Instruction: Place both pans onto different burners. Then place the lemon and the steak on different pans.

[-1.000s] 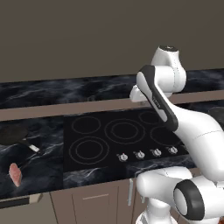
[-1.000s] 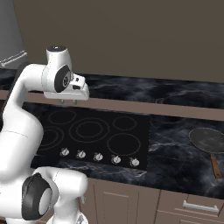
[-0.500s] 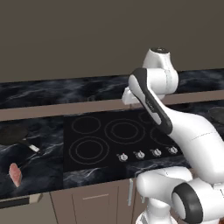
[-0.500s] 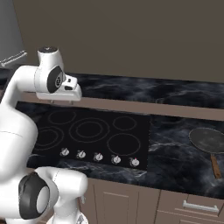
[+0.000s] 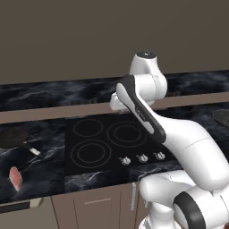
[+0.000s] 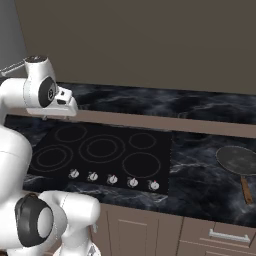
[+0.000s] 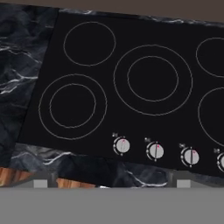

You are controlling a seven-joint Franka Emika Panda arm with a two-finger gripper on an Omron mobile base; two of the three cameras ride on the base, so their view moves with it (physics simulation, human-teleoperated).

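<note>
The smaller black pan sits on the counter left of the cooktop, its handle pointing toward the front. In front of it lies the pinkish steak. The wider dark grey pan with its brown handle rests on the counter right of the cooktop. All burners are bare. My gripper hangs open above the cooktop's front, nothing between its fingertips. The white hand hovers over the front left of the cooktop. The lemon is out of view.
A row of small silver knobs runs along the cooktop's front edge. Dark marble counter spreads on both sides, with a brown ledge and wall behind. Cabinet fronts lie below.
The arm has swung left across the front of the cooktop, carrying the hand toward the left burners. The jaws have spread wide. Pans and steak have not moved.
</note>
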